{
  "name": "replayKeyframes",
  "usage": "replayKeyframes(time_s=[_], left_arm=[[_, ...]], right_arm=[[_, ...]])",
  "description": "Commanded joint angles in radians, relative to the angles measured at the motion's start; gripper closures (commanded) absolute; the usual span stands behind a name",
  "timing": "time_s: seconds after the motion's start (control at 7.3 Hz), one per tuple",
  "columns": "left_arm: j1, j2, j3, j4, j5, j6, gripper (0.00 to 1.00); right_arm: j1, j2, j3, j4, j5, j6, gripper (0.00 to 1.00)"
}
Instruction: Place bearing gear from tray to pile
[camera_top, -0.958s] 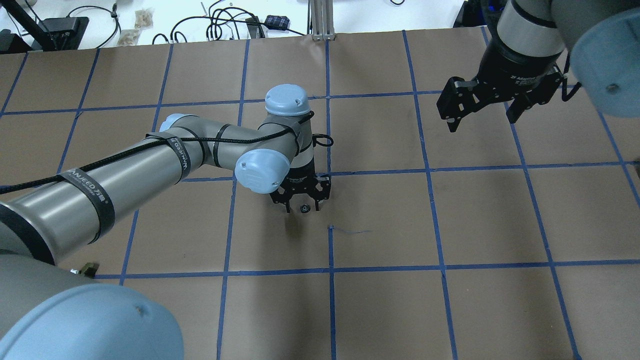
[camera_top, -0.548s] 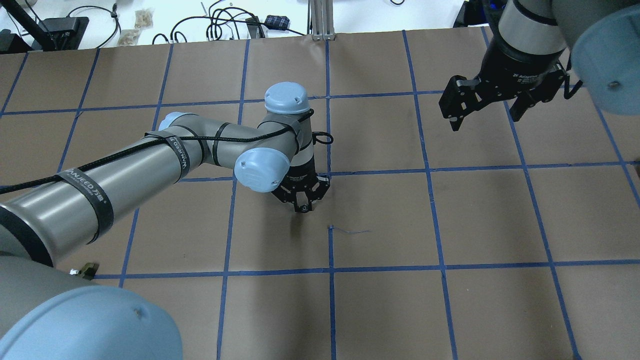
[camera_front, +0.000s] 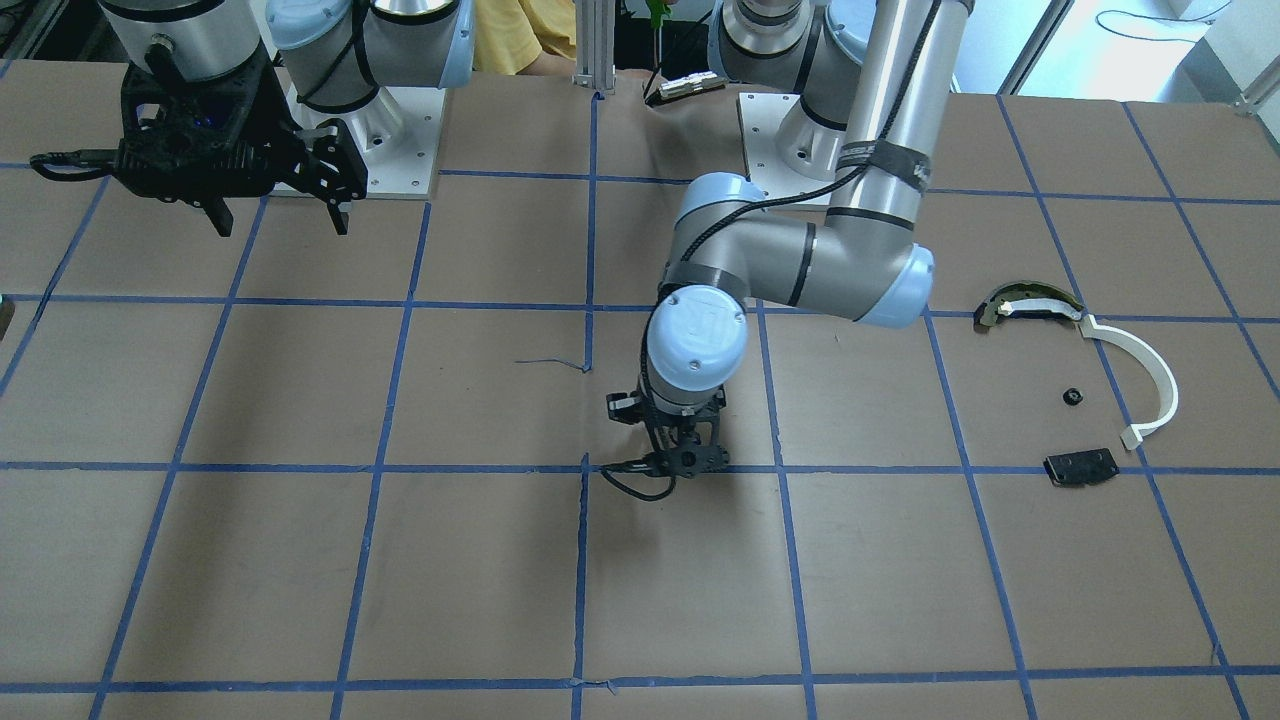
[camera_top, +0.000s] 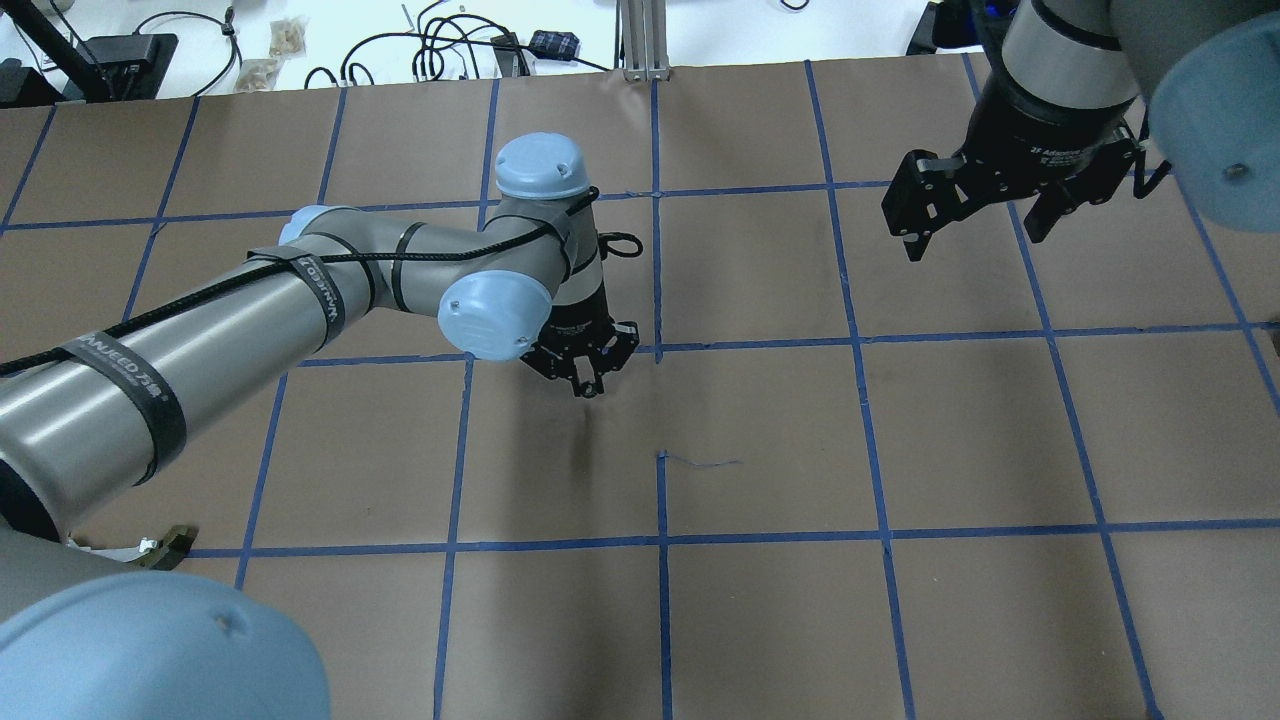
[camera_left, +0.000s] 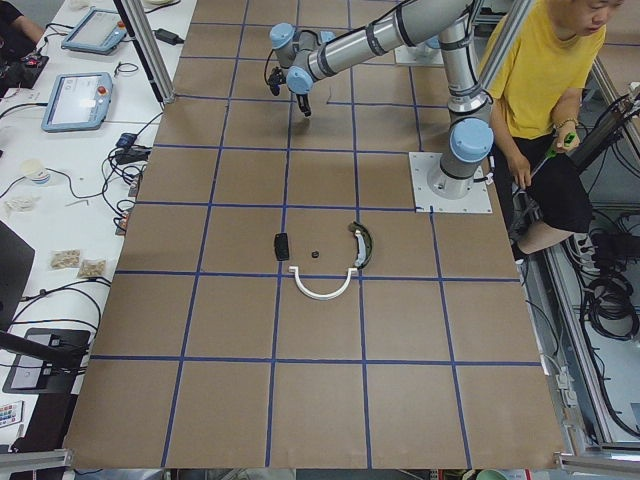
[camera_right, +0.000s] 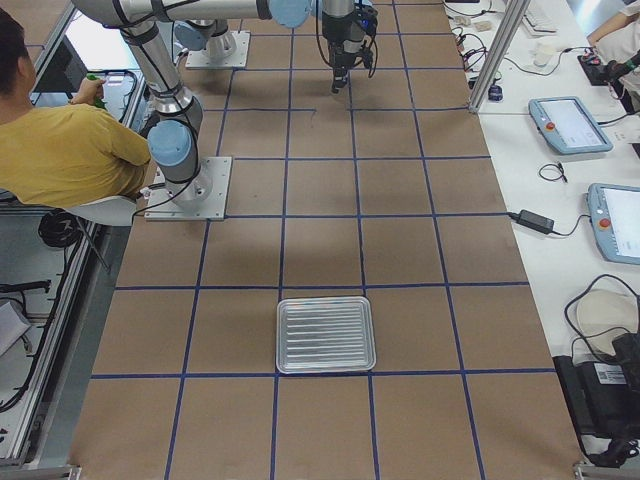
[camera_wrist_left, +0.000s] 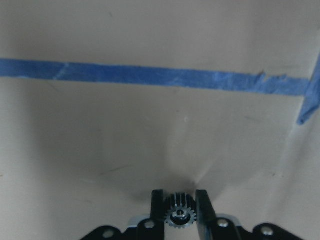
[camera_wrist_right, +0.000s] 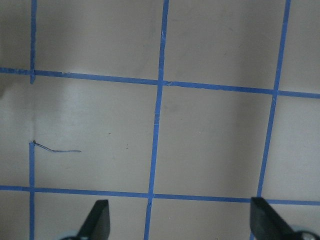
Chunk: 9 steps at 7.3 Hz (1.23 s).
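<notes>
My left gripper (camera_wrist_left: 180, 214) is shut on the bearing gear (camera_wrist_left: 179, 215), a small dark toothed wheel held between the two fingertips a little above the brown paper. It also shows in the overhead view (camera_top: 590, 385) and the front view (camera_front: 684, 458), near the table's middle. The pile lies far off toward my left: a white curved strip (camera_front: 1150, 362), a dark yellowish-metal curved piece (camera_front: 1030, 303), a flat black plate (camera_front: 1080, 467) and a small black part (camera_front: 1072, 396). My right gripper (camera_top: 973, 235) is open and empty, high above the far right of the table.
The silver tray (camera_right: 326, 334) lies at the table's right end, with nothing visible in it. Blue tape lines grid the brown paper. A person in yellow (camera_left: 545, 95) sits behind the robot bases. Cables and tablets lie beyond the far edge.
My left gripper closed on the gear that lay between its open fingers, then moved just slightly left and away with it. The right gripper barely moved.
</notes>
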<state>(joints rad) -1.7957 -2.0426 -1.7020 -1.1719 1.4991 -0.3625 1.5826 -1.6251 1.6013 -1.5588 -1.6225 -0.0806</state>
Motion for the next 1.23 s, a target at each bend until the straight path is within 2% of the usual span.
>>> replayKeyframes(time_s=[0.0,0.14,0.41,0.55,0.68,0.96,1.1], left_arm=[[0.183,0.053,0.077,-0.099,0.004,0.119,1.0],[0.273,0.076,0.114,-0.165,0.053,0.249,1.0],[0.451,0.105,0.107,-0.228,0.104,0.443,1.0],[0.549,0.108,0.105,-0.229,0.175,0.587,1.0],[0.646,0.108,0.105,-0.229,0.196,0.738,1.0],[0.822,0.089,0.066,-0.226,0.214,0.905,1.0],[0.864,0.081,0.017,-0.206,0.217,0.927,1.0]], right_arm=[[-0.003,0.001,0.0,-0.001,-0.003,-0.005,0.0],[-0.004,0.001,0.002,-0.001,-0.002,-0.005,0.0],[-0.009,0.002,0.002,0.0,0.001,-0.004,0.0],[-0.009,0.002,0.002,0.0,0.004,-0.005,0.0],[-0.009,0.002,0.002,0.0,0.004,-0.005,0.0],[-0.012,0.002,0.002,0.0,0.004,-0.005,0.0],[-0.012,0.002,0.002,0.0,0.004,-0.005,0.0]])
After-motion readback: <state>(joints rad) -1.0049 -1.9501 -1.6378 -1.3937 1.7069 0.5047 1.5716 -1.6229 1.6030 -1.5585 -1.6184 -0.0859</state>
